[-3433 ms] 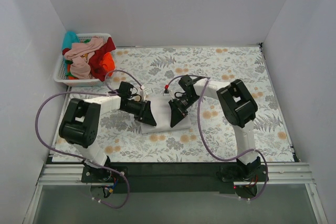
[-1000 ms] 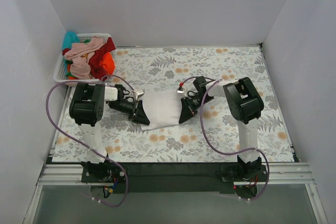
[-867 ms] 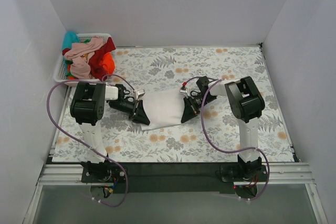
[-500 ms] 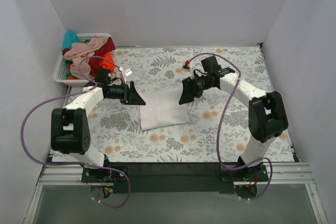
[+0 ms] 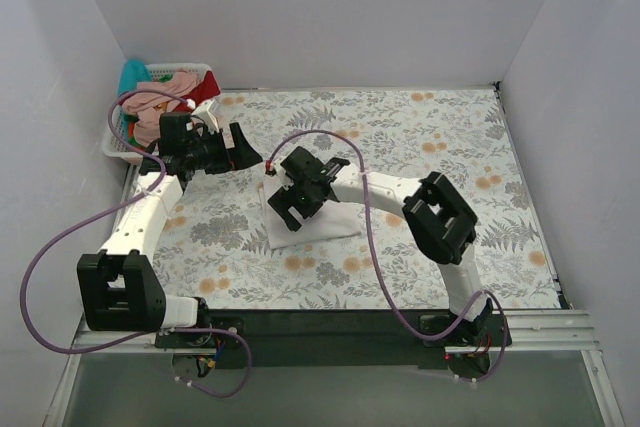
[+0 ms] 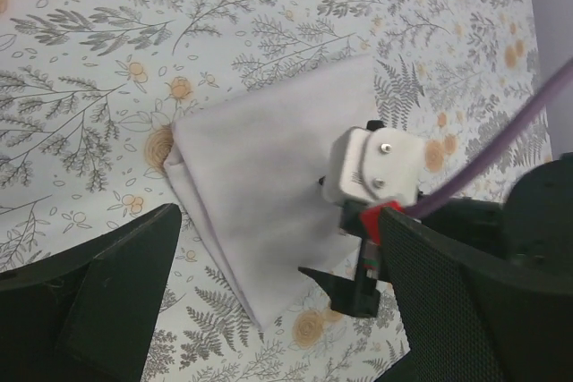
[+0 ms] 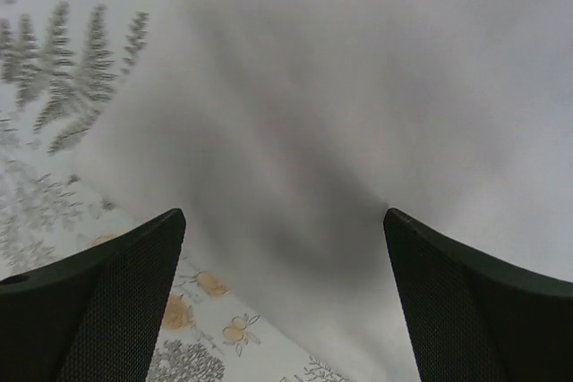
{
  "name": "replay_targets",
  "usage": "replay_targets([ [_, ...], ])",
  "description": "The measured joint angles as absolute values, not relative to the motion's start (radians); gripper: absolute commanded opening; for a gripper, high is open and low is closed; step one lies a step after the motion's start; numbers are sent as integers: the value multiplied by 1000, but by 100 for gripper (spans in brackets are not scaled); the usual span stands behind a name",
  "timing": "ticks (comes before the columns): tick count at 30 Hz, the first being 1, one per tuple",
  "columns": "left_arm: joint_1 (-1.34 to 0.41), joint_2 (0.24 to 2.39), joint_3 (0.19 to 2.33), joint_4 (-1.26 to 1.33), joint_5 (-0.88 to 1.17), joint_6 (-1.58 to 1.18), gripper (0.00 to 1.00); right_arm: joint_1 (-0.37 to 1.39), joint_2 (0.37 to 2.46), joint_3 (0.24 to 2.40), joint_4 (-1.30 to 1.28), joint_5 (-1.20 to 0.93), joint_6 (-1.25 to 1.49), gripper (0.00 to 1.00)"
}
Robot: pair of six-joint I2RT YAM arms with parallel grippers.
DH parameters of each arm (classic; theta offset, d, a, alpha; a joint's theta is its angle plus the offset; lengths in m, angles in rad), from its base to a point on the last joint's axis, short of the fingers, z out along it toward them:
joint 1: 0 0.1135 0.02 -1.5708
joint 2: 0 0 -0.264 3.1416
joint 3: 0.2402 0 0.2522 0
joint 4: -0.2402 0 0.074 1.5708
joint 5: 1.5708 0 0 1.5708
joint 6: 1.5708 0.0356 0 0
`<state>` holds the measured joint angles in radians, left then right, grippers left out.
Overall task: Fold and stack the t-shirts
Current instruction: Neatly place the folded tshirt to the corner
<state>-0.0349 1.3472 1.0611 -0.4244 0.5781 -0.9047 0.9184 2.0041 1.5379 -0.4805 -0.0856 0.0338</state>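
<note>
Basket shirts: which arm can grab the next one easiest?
Left, probably. The left gripper is open and close to the basket, while the right gripper hangs open over the folded white shirt, farther away.

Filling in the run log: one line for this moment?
white t-shirt: folded, flat on table | right gripper: open, low over it | left gripper: open, empty, by basket | other t-shirts: heaped in basket

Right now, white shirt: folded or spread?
Folded. The white t-shirt lies as a compact rectangle, layered edges showing along one side, no sleeves sticking out.
</note>
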Motion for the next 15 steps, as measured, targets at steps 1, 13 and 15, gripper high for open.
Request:
replay_targets([
  [1, -35, 1346, 1061, -425, 559, -911, 91, 925, 2041, 1551, -484, -54, 39, 98],
  [13, -35, 1323, 1032, -424, 485, -911, 92, 750, 2046, 1472, -434, 65, 16, 98],
  [15, -35, 1323, 1025, -423, 485, -908, 92, 641, 2014, 1424, -429, 37, -39, 98],
])
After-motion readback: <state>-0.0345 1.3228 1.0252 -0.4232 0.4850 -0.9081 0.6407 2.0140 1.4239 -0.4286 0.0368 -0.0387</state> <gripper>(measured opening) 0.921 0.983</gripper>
